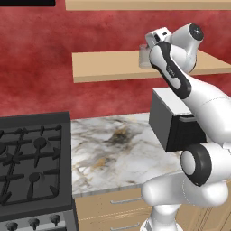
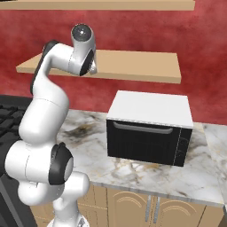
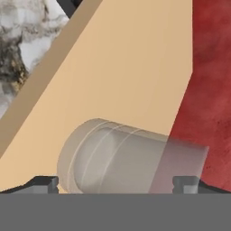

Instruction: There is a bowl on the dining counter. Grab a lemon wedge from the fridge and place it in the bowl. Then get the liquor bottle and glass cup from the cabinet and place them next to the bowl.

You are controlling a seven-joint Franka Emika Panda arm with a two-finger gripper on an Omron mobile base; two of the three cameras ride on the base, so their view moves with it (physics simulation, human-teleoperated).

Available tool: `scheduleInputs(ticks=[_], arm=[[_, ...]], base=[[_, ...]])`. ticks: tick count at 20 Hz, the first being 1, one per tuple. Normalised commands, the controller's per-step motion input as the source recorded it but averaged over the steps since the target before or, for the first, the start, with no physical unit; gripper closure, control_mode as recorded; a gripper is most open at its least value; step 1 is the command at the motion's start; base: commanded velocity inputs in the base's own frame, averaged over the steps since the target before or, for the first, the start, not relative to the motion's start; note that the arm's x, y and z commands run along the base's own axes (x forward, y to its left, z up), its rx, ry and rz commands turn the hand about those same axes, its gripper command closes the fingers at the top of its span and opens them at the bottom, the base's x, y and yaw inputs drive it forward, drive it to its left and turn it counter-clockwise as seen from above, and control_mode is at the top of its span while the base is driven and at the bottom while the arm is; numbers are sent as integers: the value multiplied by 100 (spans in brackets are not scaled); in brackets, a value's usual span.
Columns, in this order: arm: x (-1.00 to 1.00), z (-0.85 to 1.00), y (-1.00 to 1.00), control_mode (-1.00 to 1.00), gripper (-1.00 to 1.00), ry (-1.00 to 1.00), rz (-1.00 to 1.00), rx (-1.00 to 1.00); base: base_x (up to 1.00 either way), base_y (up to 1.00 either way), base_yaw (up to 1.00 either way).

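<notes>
A clear glass cup [image 3: 122,162] stands on the light wooden wall shelf [image 3: 126,67]. My gripper [image 3: 119,182] is open, with its two dark fingertips [image 3: 45,182] spread to either side of the cup's near end. In the left base view the cup [image 1: 144,56] shows on the shelf [image 1: 108,65], just left of my raised hand [image 1: 158,36]. The arm reaches up over the counter to shelf height.
A black and white microwave [image 2: 148,133] sits on the marble counter [image 1: 113,149] beneath the shelf [image 2: 133,66]. A black gas stove [image 1: 31,162] lies to the left. A second shelf [image 1: 149,4] runs higher up the red wall.
</notes>
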Motion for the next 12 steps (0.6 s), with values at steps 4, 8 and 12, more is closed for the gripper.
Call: scheduleInputs(ticks=[4,8,12], arm=[[1,-12,0,-100,-100,3,0,0],[0,-14,0,-100,-100,3,0,0],[0,-15,0,-100,100,3,0,0]], base=[[0,0,0],[0,0,0],[0,0,0]])
